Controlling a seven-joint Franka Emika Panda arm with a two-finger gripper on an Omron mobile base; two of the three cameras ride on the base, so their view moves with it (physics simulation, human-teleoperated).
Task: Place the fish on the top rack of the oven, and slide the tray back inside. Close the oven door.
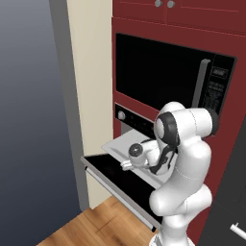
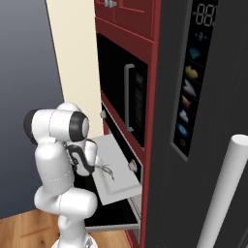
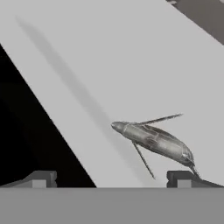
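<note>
- Between our spread finger tips, the gripper (image 3: 111, 178) stands fully released and grasps nothing; the fish (image 3: 154, 140) lies free just ahead of the right tip, resting on the tray
- On that tray (image 3: 87, 57) the fish looks set down rather than held: slim, silvery-grey, dark-outlined, with thin fins sticking out, it lies flat on its side
- We judge the placing step done, since the jaws stand wide apart around empty air
- Under the arm, the oven door (image 1: 115, 178) hangs open and level, a black glass panel with grey edging, leaving room for the pulled-out sheet above it
- From the right base view the tray (image 2: 118, 181) shows as a thin, plain, pale grey rectangle, still drawn out of the oven (image 1: 126, 120), so it needs pushing back in
- Farther up, the microwave (image 1: 163, 72) sits shut in smooth red cabinetry (image 1: 144, 9), glossy black with a vertical silver handle
</note>
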